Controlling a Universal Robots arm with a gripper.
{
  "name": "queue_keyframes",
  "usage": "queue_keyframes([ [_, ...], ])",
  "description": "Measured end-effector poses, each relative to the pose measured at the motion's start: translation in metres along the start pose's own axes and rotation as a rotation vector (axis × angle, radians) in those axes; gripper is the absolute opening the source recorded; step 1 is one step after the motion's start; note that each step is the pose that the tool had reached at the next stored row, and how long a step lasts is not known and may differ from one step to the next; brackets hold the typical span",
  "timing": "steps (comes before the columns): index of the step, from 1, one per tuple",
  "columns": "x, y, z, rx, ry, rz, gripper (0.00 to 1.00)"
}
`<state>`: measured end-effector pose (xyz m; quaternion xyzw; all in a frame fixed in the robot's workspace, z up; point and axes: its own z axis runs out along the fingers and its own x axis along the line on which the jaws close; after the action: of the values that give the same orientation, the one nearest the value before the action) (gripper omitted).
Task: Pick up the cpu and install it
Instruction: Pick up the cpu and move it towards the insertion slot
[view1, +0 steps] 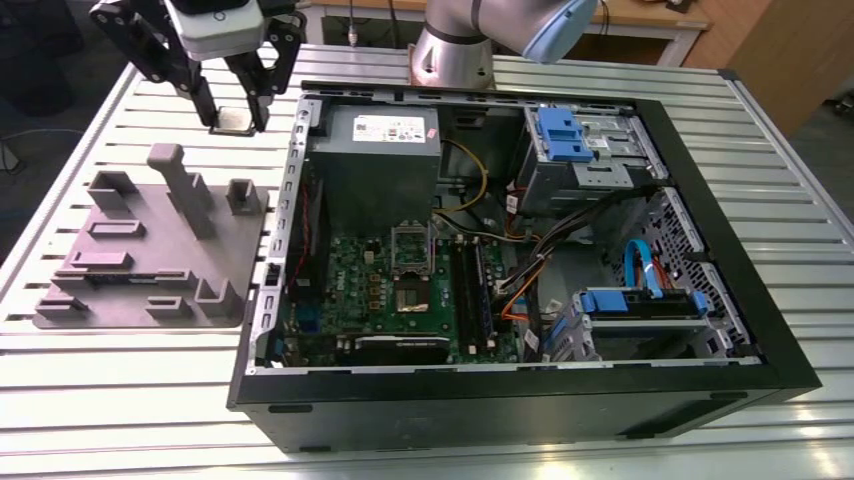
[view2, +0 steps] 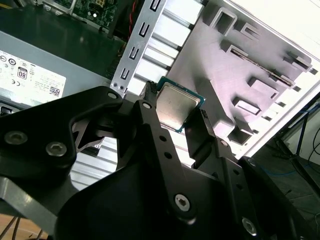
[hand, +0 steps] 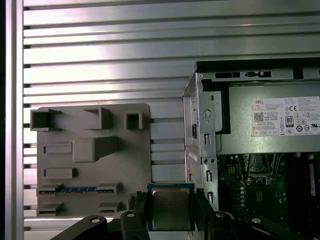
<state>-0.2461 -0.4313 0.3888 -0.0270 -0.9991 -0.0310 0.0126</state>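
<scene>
Exterior view: my claw (view1: 238, 124) is clamped on the cpu (view1: 235, 117), holding it in the air outside the PC case (view1: 534, 400), just off the corner where the power supply (view1: 380, 140) sits. So I'd say the pick-up is done and I'm on the carry. The install isn't done: the socket (view1: 411, 265) is in the middle of the motherboard (view1: 400, 290), deep in the case and well apart from the chip. The case also holds blue drive bays (view1: 574, 135) and a tangle of cables. The grey parts tray (view1: 147, 250) lies on the desk (view1: 134, 400) beside the case.

Second wrist view: the cpu (view2: 176, 106) is pinched by its edges with the metal lid showing, and the tray (view2: 235, 65) is behind it. My guess is this step calls for a steady grip and a level chip.

First wrist view: the cpu (hand: 170, 207) hangs just outside the case wall (hand: 200, 125), between it and the tray (hand: 90, 150). The tray pockets look mostly bare. One long slot (hand: 80, 189) holds a strip with blue on it, and I can't tell what it is.
</scene>
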Motion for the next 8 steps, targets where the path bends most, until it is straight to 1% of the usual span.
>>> queue_keyframes([
  [8,-0.002,0.0001,0.0,0.0,0.0,0.0,0.47],
])
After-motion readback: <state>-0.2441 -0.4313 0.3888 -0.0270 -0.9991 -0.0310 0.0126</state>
